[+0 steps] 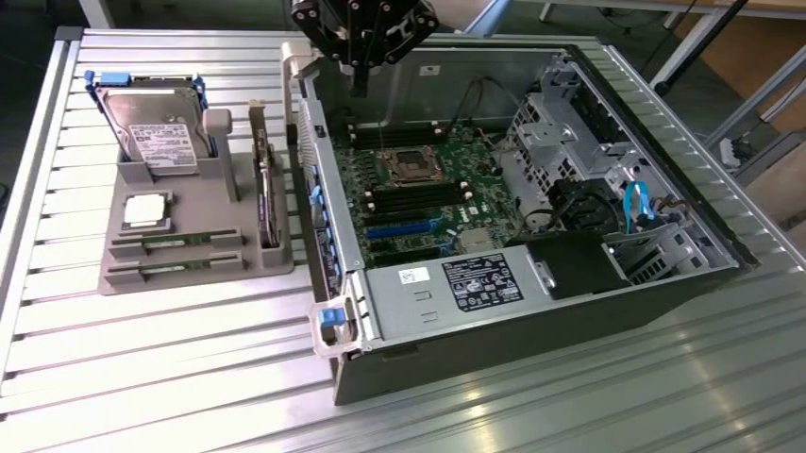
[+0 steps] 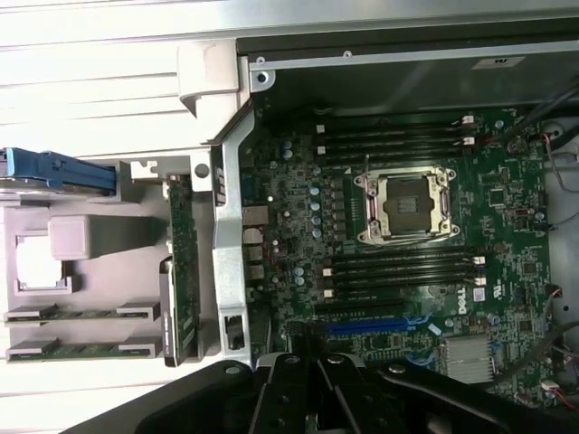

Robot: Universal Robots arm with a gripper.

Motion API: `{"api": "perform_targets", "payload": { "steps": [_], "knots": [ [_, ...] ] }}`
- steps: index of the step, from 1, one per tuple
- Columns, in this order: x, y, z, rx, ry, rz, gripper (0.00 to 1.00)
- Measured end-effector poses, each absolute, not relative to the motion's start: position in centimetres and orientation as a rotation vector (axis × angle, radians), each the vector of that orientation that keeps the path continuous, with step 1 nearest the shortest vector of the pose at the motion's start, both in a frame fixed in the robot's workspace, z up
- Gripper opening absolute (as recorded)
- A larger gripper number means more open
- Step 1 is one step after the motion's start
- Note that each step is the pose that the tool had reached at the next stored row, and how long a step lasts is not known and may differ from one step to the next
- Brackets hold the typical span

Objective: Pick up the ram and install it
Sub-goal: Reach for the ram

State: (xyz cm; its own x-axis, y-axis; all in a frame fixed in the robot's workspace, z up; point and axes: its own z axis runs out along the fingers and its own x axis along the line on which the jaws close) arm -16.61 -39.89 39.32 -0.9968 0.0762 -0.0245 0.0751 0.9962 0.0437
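Nearest in the exterior view, the power supply [image 1: 441, 300] is seen at the front end of the open computer case [image 1: 504, 359], which is laid on the slatted metal table [image 1: 151, 377]. To the exterior view's left of the case a grey tray [image 1: 189, 284] is placed, and both ram sticks are kept in its two nearest slots: the nearer ram stick [image 1: 176, 268] and, just behind it, the second ram stick [image 1: 176, 243]. Further back on the tray the silver processor chip [image 1: 147, 209] and the hard drive [image 1: 158, 142] are found, and the expansion card [image 1: 264, 203] is stood on edge beside the case. Inside the case the green motherboard [image 1: 441, 212] is shown with its processor socket [image 1: 410, 167] between dark memory slots [image 1: 416, 200]. Farthest, the gripper [image 1: 359, 87] is hung above the rear part of the case; its claw is pressed together, well apart from both ram sticks.
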Motion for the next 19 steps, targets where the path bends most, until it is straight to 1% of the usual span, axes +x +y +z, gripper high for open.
{"api": "perform_targets", "payload": {
  "steps": [19],
  "knots": [
    [-18.2,-39.9,39.3,0.118,3.113,0.066,0.10]
  ]
}}
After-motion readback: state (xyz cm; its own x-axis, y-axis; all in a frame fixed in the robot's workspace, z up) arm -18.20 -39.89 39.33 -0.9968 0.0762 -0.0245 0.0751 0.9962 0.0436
